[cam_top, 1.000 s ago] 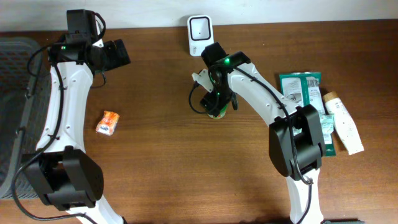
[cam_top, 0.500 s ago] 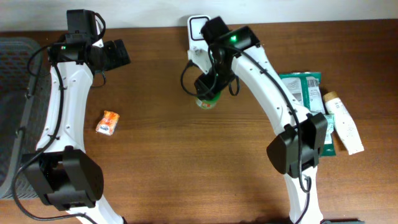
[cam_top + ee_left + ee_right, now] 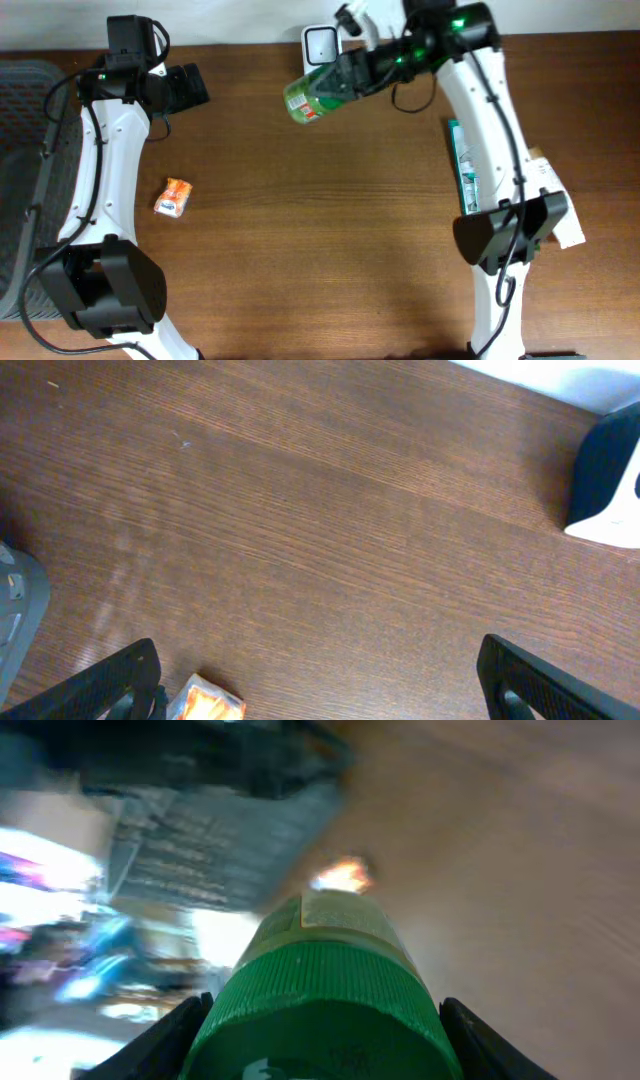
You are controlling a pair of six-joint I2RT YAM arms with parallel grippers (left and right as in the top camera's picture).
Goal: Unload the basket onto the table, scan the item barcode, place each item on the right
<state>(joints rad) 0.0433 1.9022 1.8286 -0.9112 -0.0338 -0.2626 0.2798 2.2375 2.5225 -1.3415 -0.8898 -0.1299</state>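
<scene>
**Overhead view.** The right claw [image 3: 345, 78] is clamped on the cap end of the green bottle [image 3: 306, 99]. The bottle hangs clear of the table [image 3: 330, 230], slanting with its far end tipped down and reaching out past the claw's tips. The scanner [image 3: 321, 44] stands just beside this claw, on the far side of the bottle's neck. The left claw [image 3: 188, 88] is spread wide and empty, well apart from the bottle.

**Left wrist view.** Bare wood lies between the left claw's parted fingers [image 3: 110, 682]. An orange packet [image 3: 205, 702] sits just inside one finger. Far ahead, the scanner is cut off by the frame's edge.

**Right wrist view.** The ribbed cap fills the gap between the right claw's fingers [image 3: 160, 1042]. Everything beyond the bottle is smeared, and an orange blot past its far end cannot be identified.

**Handling.**
- The bottle looks like rigid plastic with a smooth label that is probably slippery.
- The ribbed cap is the surest place to take hold.
- Gripped at one end, the body may lever against the fingers when it is turned.
- Its weight cannot be judged, since the contents are hidden.

**Barcode.** The overhead view shows what looks like the barcode, a white patch on the bottle's upper face, toward its base end.
</scene>
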